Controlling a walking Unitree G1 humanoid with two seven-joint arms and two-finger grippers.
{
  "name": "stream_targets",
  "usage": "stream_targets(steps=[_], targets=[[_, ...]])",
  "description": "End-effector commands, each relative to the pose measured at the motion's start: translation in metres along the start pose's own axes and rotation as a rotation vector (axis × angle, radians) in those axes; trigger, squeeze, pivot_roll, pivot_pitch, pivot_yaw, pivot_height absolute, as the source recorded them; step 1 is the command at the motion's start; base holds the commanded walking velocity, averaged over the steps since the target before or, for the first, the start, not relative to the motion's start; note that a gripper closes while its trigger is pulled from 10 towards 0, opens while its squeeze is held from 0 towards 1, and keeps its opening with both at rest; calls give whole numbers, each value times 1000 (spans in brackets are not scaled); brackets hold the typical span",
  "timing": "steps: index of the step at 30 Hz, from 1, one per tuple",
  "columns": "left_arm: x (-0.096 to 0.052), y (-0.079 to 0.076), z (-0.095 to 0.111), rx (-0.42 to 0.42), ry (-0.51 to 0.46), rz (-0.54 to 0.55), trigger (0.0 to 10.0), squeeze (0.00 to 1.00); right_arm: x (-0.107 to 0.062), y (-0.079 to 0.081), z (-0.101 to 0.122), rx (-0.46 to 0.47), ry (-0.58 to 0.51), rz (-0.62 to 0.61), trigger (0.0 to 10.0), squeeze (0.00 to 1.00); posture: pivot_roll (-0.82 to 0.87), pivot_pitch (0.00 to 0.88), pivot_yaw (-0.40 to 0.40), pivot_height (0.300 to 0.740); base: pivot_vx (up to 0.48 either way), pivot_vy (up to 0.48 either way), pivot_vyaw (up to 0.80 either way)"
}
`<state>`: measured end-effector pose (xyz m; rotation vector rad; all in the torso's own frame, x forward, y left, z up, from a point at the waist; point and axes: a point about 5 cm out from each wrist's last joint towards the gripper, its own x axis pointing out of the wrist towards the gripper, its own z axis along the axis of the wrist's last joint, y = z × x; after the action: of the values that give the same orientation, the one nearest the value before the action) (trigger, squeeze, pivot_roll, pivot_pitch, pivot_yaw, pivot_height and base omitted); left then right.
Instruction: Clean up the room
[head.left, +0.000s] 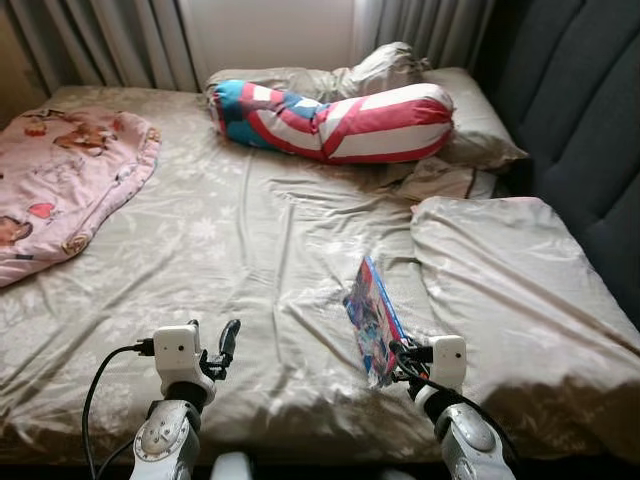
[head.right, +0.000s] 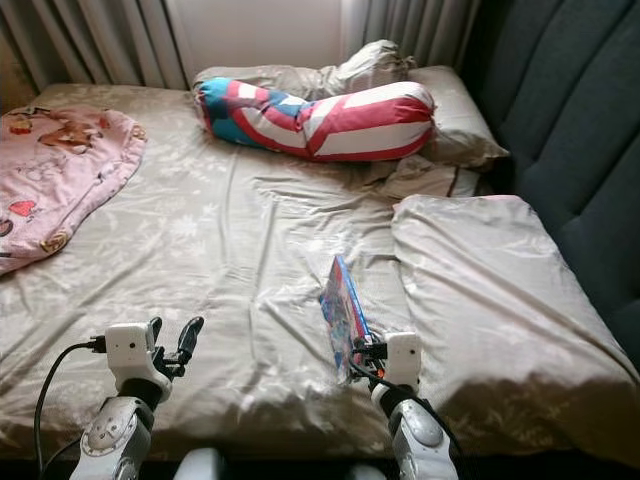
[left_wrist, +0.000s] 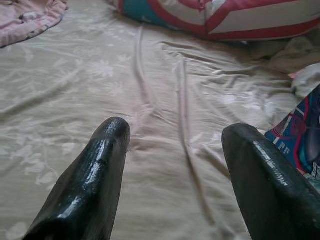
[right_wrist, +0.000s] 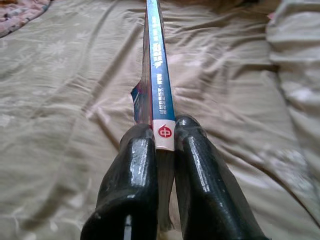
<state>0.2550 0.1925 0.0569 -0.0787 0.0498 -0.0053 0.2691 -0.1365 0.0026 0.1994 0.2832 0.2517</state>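
Over the bed (head.left: 250, 250), the right gripper (right_wrist: 165, 135) clamps a thin book (head.left: 372, 320) by its spine end; its long axis runs toward 12 o'clock, away from the wrist. At 9 o'clock, the left gripper (left_wrist: 175, 145) hovers spread and empty.
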Motion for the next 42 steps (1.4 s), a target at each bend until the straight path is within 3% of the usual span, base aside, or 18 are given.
stream_targets(steps=[1,16,19,29,35,42], targets=[[2,-2,3,0,-4,-14,10000,0,2,-2,9,-4,-48,-6,10000,0,-51,57,-66,647,289,0,0],[3,-2,5,5,-14,-15,10000,0,8,-8,10,13,-47,3,10000,0,-41,65,-62,647,57,0,0],[3,-3,6,10,-13,-21,10000,0,24,5,22,73,-52,4,10000,0,-40,67,-62,647,0,0,0],[0,1,10,30,-23,-18,10000,0,47,14,50,267,-94,-21,10000,0,8,90,-49,647,0,0,0],[-3,4,12,47,-20,-25,10000,0,53,12,58,334,-99,-39,10000,0,40,107,-35,647,0,0,0],[-6,8,15,70,-13,-32,10000,0,55,14,56,353,-55,-52,10000,0,67,125,-11,647,0,0,0]])
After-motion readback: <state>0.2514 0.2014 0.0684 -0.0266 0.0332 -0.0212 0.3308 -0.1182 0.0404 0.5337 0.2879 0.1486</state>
